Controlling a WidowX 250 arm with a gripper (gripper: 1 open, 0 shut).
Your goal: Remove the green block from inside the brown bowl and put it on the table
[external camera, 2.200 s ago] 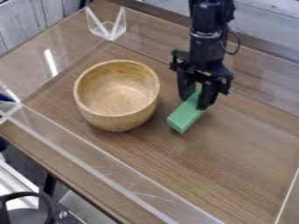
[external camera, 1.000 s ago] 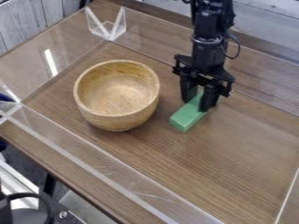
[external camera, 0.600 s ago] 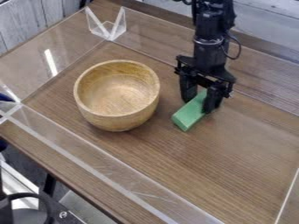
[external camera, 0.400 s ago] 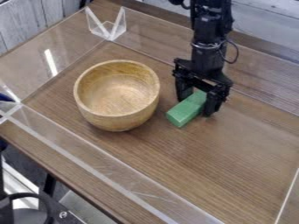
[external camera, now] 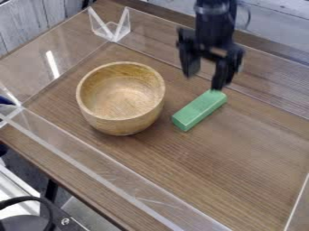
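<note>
Brown wood-grain table (external camera: 229, 171), edged by low clear acrylic walls, fills the view, with pale planking behind it. Taking the brown bowl (external camera: 121, 97) as the landmark: the bowl sits left of centre, round, light tan, thick-walled with visible grain, and its inside shows nothing in it. The green block (external camera: 200, 110) lies flat on the table just to the right of the bowl, apart from its wall, its long axis running diagonally up and away from the bowl.

The gripper (external camera: 210, 67) hangs above and beyond the bowl's right side, over the block's far end, blurred, its jaws spread wide with nothing between them and clear of the block.

The block is a small, flat, bright green bar, shorter than the bowl is wide. It looks rigid and light, probably wood or plastic, with smooth faces that could slip under a weak pinch. Its two long sides near the middle look like the best place to take hold.
</note>
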